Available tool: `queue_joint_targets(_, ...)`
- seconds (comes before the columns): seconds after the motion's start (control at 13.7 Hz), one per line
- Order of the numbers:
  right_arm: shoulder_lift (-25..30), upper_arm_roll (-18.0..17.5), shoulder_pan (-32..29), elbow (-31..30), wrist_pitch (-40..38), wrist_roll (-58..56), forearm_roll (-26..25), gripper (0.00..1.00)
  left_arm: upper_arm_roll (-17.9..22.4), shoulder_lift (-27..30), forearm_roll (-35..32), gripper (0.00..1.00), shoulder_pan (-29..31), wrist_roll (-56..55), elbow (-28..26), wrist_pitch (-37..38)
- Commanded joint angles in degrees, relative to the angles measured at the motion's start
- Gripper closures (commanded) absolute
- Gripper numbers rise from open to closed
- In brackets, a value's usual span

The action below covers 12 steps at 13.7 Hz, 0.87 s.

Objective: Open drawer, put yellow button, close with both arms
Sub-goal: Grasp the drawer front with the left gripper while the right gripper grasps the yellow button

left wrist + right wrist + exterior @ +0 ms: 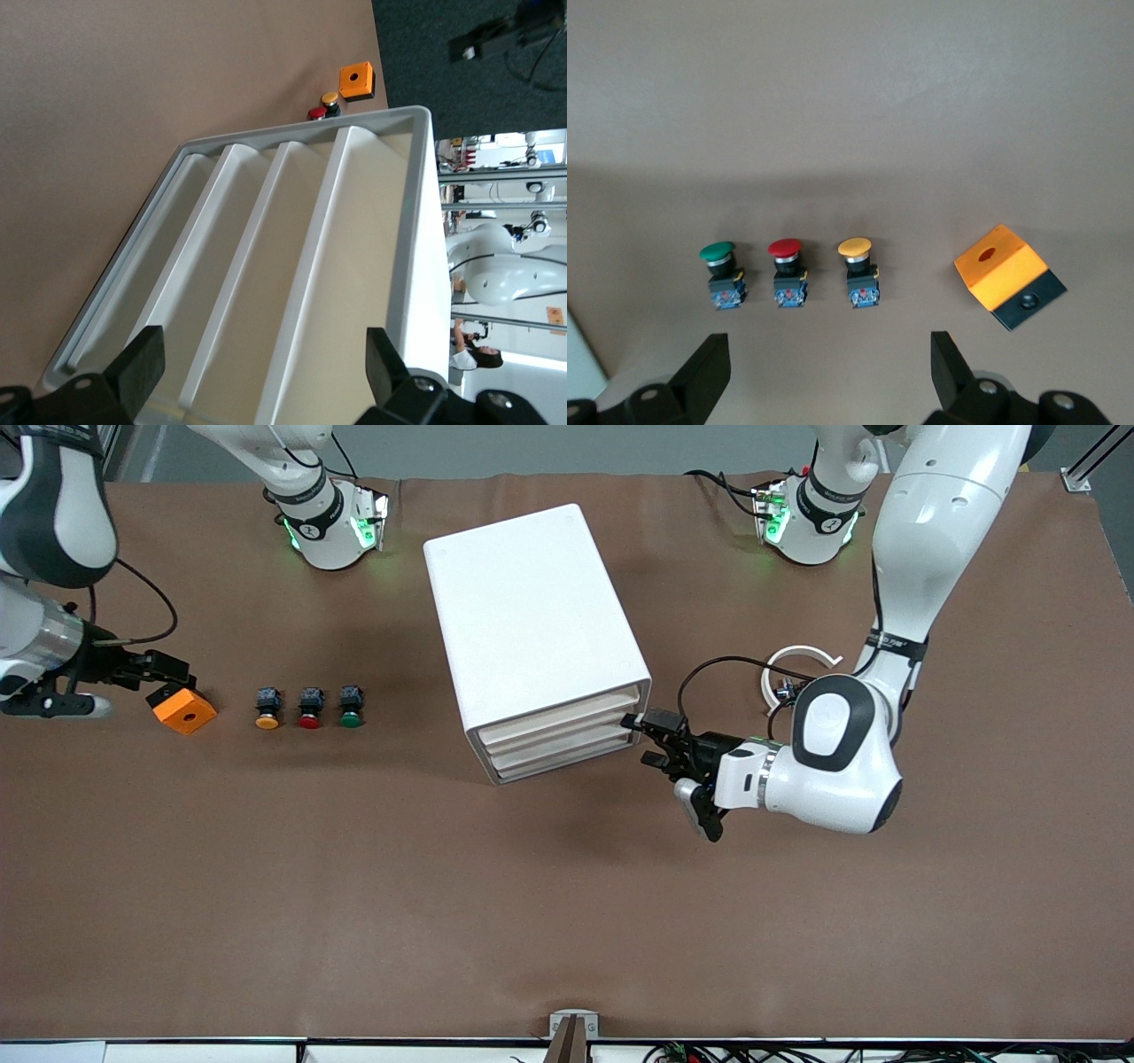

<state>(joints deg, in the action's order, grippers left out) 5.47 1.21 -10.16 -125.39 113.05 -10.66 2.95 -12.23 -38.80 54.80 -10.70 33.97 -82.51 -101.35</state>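
So the big white cabinet [532, 638] sits mid-table, a bit toward the edge where the arm bases stand, with its four drawer fronts angled toward the front camera and the left arm's end. All four look pushed in, so I'd say nothing's been opened yet.

The left gripper [649, 739] is raised at the corner of the drawer stack, fingers spread apart, holding nothing. The drawer [560, 713] it needs is the top one, whose long front edge runs from that corner toward the right arm's end. From the left wrist view the fingers [142, 367] straddle the stack's ribs, so the pull will probably depend on hooking the top lip, not a lower one.

The right gripper [168, 673] hovers over the orange block [184, 711] near the right arm's end, fingers parted and empty. The yellow button [267, 708] is just beside that block toward the cabinet, first in a row with the red button [309, 708] and green button [351, 706]. The right arm is clearly the closer one.
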Motion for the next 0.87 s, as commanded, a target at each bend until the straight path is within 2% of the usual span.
queue_joint_targets(0.0, 3.58, -0.59, -0.66, -7.49, 5.93, -0.94, -0.40, 0.00, -0.07, -1.62, 1.88, 0.00, -1.78, 0.66, 1.39, -1.74)
queue_joint_targets(0.15, 4.99, -0.77, -0.57, -12.75, 12.68, -1.03, -1.71, 0.00, -0.07, -2.33, 2.06, 0.00, -3.01, 0.58, 1.39, -3.06)
queue_joint_targets(0.51, 4.47, -0.77, -0.57, -20.94, 24.12, -1.03, -1.98, 0.00, -0.07, -2.68, 4.35, 0.00, -3.89, 0.66, 1.30, -3.33)
queue_joint_targets(0.58, 3.68, -0.77, -0.74, -22.17, 26.84, -1.20, -1.98, 0.00, -0.07, -2.60, 4.26, 0.06, -3.98, 0.75, 1.30, -3.24)
queue_joint_targets(0.73, 0.44, -0.68, -1.00, -24.63, 33.08, -1.55, -1.98, 0.00, -0.07, -2.68, 4.17, 0.27, -4.07, 0.75, 1.21, -3.24)
queue_joint_targets(0.8, -1.93, -0.68, -1.27, -24.90, 35.81, -1.55, -1.98, 0.00, -0.07, -2.77, 4.08, 0.32, -4.42, 0.84, 1.21, -3.24)
